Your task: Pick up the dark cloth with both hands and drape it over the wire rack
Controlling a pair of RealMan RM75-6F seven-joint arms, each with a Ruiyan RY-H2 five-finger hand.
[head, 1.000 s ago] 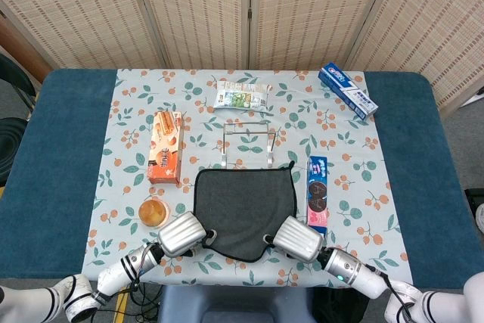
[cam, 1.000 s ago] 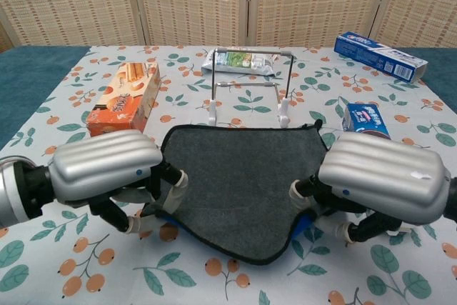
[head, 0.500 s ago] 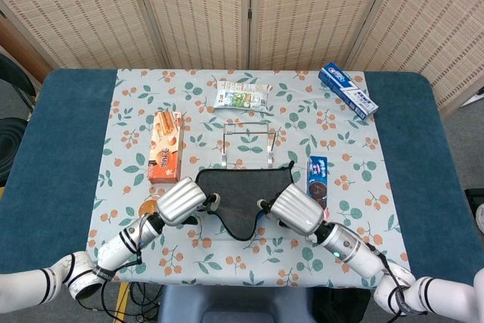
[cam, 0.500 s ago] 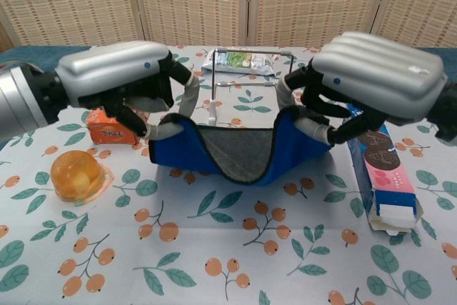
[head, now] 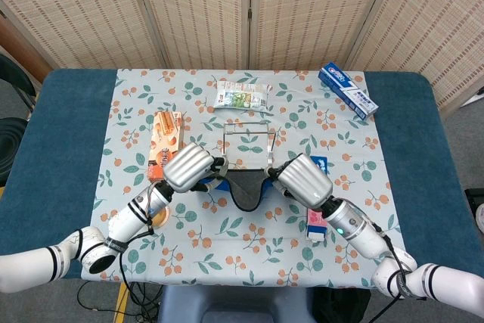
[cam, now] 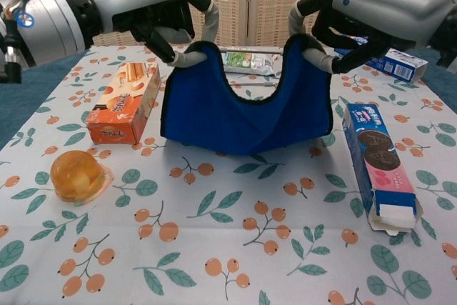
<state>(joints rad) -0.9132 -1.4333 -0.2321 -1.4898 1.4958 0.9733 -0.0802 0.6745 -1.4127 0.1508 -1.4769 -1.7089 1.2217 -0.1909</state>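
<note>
The dark cloth [cam: 246,108] hangs at the centre of the chest view, held up by its two top corners and sagging in a curve between them, its blue side toward that camera; its lower edge appears to be at or just above the surface [cam: 235,248]. In the head view it shows as a dark fold [head: 246,187] in mid frame, just below the wire rack [head: 247,141]. The left hand [cam: 146,1], upper left of the chest view, holds the cloth's left corner with its fingers [cam: 187,57] curled and pinching the edge. The right hand [cam: 378,5], upper right, grips the other corner in the same way, fingers [cam: 314,58] closed on the fabric. In the head view the two hands [head: 187,166] [head: 305,179] sit side by side at either end of the cloth.

Behind the cloth stands the rack, mostly hidden in the chest view. Left of centre lies an orange biscuit box [cam: 125,101], and below it a jelly cup [cam: 75,175]. On the right lies a blue cookie box [cam: 377,162] with its near end open. Further up are a green-printed packet [head: 240,96] and, at upper right, a toothpaste box [head: 347,90]. A flowered tablecloth [head: 128,111] covers the surface.
</note>
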